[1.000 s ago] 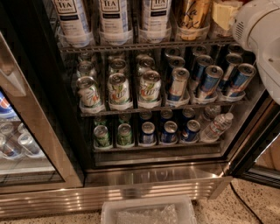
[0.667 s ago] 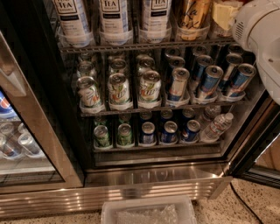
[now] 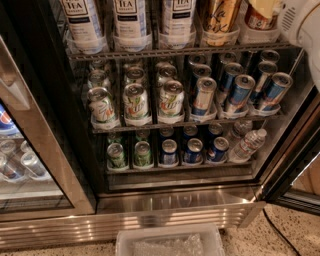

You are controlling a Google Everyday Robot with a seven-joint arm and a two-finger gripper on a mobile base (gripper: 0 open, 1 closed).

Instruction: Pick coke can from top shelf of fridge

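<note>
The fridge (image 3: 175, 200) stands open, with a dark interior and a steel base. The uppermost wire shelf (image 3: 175, 51) in view holds tea bottles (image 3: 130, 20), a gold-orange can (image 3: 220, 15) and, at the far right, a reddish can (image 3: 256, 21) in a clear tray. This may be the coke can, but its top is cut off and no script shows. A white arm housing (image 3: 305, 27) fills the top right corner, beside that can. The gripper itself is partly in view.
The middle shelf holds green-and-white cans (image 3: 136, 102) and blue-and-silver cans (image 3: 240, 92). The lowest shelf holds small cans and a water bottle (image 3: 247, 145). A closed glass door (image 3: 30, 165) is at left and the open door's frame (image 3: 300, 165) at right. A clear bin (image 3: 170, 242) sits on the floor.
</note>
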